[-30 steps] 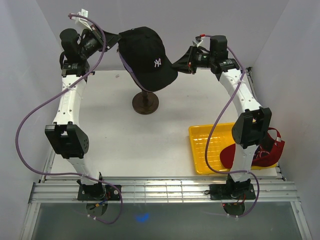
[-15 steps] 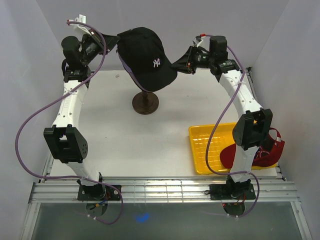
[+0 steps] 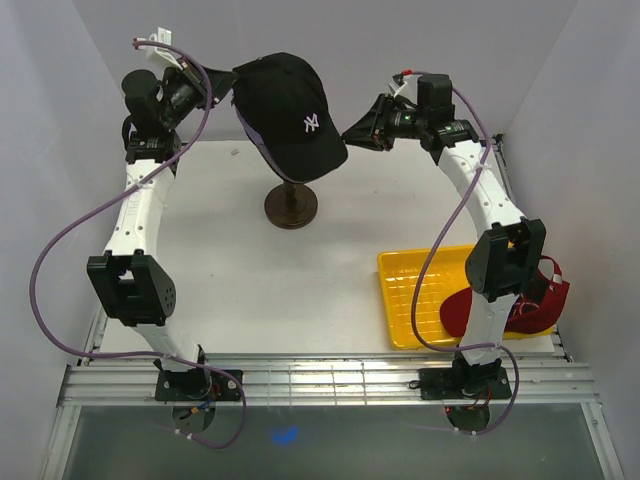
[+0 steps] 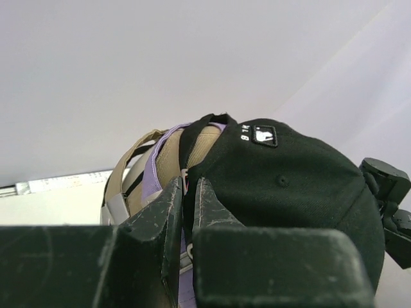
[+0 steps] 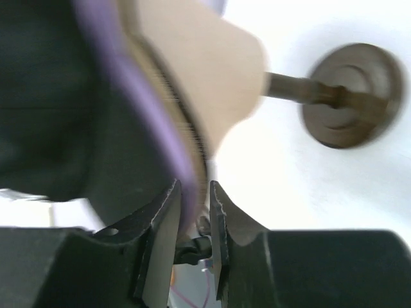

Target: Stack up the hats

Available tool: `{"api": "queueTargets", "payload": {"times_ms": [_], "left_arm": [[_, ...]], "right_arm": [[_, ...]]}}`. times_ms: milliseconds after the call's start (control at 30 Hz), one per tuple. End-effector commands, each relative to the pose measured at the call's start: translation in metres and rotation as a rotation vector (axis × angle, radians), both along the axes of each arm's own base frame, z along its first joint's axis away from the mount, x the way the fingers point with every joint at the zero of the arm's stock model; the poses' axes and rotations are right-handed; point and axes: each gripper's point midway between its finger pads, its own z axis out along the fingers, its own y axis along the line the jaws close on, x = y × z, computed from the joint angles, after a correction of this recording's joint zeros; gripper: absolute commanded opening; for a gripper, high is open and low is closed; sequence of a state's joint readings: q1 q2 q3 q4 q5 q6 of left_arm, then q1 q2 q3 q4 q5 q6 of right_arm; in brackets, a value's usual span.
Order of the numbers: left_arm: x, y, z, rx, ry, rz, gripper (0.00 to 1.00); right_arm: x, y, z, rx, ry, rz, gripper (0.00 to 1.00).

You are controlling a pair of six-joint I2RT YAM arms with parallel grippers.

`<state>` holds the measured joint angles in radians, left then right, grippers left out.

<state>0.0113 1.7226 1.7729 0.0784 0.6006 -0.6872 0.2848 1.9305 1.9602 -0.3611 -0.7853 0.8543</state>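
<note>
White counter (image 3: 250, 270): black NY cap (image 3: 290, 110), left hand (image 3: 228, 76) clamped at 9 o'clock; right hand (image 3: 350, 133) at 3, grip unclear.

black cap (image 3: 285, 95), front panel: white interlocked "NY" monogram (image 3: 314, 123) | same cap, back of crown, left wrist view: small dark patch (image 4: 264, 135) bearing a white figure emblem, no letters readable on it | just beside the patch: pale stitched marks (image 4: 244, 133) (the first looks like an "8", the rest too small to read)
</note>
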Motion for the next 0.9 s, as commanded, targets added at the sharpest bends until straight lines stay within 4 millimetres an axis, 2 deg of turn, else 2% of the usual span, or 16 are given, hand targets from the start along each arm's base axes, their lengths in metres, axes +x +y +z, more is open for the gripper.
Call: {"api": "queueTargets", "payload": {"times_ms": [0,200,333,400,533,600,633,733,833,867], "left_arm": [[0.012,0.007,-0.120,0.051,0.392,0.015,0.13],[0.011,0.010,-0.119,0.074,0.400,0.033,0.32],[0.008,0.011,-0.112,0.081,0.381,0.037,0.36],[0.007,0.011,-0.101,0.083,0.350,0.035,0.36],[0.008,0.009,-0.075,0.090,0.287,0.023,0.43],[0.007,0.008,-0.066,0.091,0.271,0.018,0.45],[0.007,0.008,-0.054,0.090,0.247,0.017,0.45],[0.007,0.007,-0.043,0.088,0.230,0.012,0.45],[0.009,0.006,-0.042,0.087,0.232,0.006,0.45],[0.009,0.006,-0.040,0.087,0.229,0.006,0.46]], "right_arm": [[0.011,-0.022,-0.077,-0.187,0.144,-0.099,0.31],[0.007,-0.024,-0.074,-0.186,0.142,-0.101,0.33],[0.006,-0.024,-0.069,-0.182,0.130,-0.104,0.33],[0.006,-0.024,-0.065,-0.176,0.125,-0.105,0.33],[0.006,-0.024,-0.058,-0.173,0.114,-0.112,0.33],[0.007,-0.028,-0.050,-0.183,0.092,-0.138,0.33],[0.007,-0.030,-0.045,-0.185,0.079,-0.147,0.33],[0.008,-0.042,-0.033,-0.187,0.064,-0.199,0.34],[0.008,-0.062,-0.015,-0.168,0.038,-0.263,0.35],[0.002,-0.067,-0.004,-0.152,0.027,-0.281,0.36]]}}
